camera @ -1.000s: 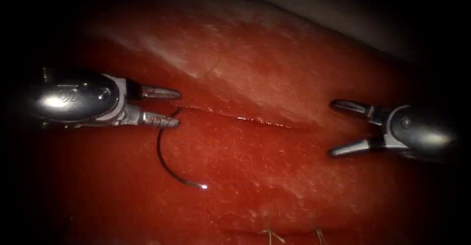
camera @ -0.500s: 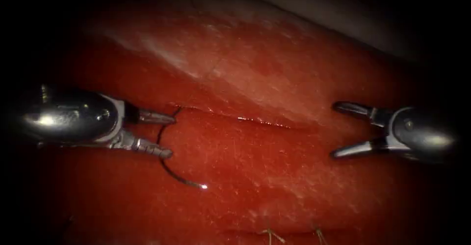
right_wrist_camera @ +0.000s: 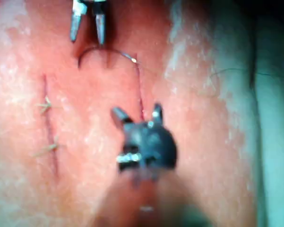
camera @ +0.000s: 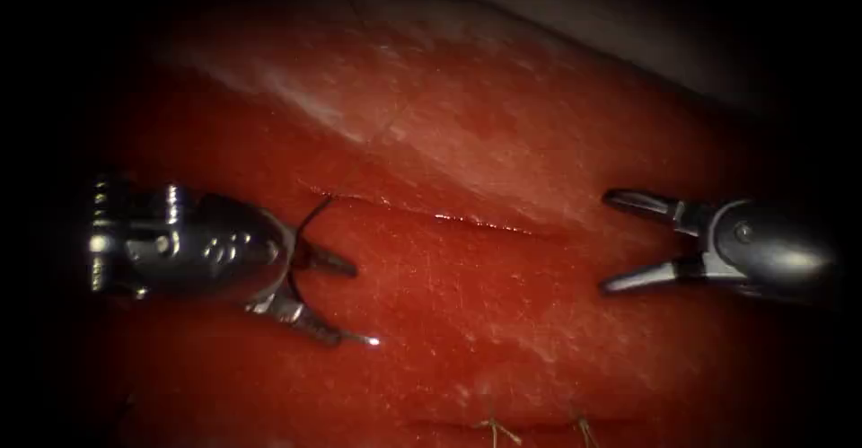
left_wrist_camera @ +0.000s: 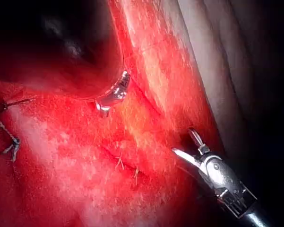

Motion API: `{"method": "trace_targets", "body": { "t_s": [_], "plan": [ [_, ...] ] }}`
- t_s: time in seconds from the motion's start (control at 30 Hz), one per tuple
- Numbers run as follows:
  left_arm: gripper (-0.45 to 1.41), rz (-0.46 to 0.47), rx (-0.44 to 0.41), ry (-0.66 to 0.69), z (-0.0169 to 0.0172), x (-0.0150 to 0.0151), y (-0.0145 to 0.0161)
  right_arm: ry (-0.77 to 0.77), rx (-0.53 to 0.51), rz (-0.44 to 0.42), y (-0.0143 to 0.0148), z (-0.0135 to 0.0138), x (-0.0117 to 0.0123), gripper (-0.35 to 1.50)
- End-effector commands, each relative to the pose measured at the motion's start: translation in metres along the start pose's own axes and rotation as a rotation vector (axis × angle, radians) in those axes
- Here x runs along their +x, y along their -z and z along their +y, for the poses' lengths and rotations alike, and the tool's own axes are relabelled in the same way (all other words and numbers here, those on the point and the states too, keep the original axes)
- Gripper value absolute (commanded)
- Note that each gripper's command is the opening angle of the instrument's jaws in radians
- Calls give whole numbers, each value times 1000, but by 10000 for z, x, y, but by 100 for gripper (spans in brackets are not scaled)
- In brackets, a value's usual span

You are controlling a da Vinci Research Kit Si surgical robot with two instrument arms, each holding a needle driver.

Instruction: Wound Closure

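the left end effector [camera: 337,300], jaws spread, is straddling the needle [camera: 296,232] lying on the tissue [camera: 503,322]; the right end effector [camera: 612,241] is hovering spread, empty.

Endoscope: the tissue [camera: 503,143] is viewed from above and in front.
Wrist views: aimed closely along each shaft.
Shared: the cut [camera: 449,217].

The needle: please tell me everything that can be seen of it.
The needle is a thin, dark, curved wire with a bright tip. It lies on the tissue at the left end of the cut, its tip free below the cut and its other end at the cut. The left tool has open jaws astride its curve. The right tool is open, well apart from it.
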Motion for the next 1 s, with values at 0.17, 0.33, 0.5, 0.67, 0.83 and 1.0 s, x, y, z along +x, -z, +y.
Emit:
{"method": "trace_targets", "body": {
  "t_s": [0.17,0.33,0.5,0.67,0.83,1.0],
  "plan": [
    [65,-43,-29,2,1,-12,-26,1,-2,5,-10,1,1,98],
    [64,-86,-45,-9,3,-19,-35,3,-3,6,-13,1,-2,98],
    [62,-90,-47,18,2,-18,-38,3,-4,6,-14,1,-1,98],
    [54,-93,-44,48,0,-15,-44,4,-6,3,-16,0,-2,99],
    [3,-97,-47,47,-3,-12,-51,4,-6,3,-17,0,-2,99],
    [-35,-84,-56,33,-5,-15,-49,4,-6,3,-17,0,-3,99]
  ]
}}
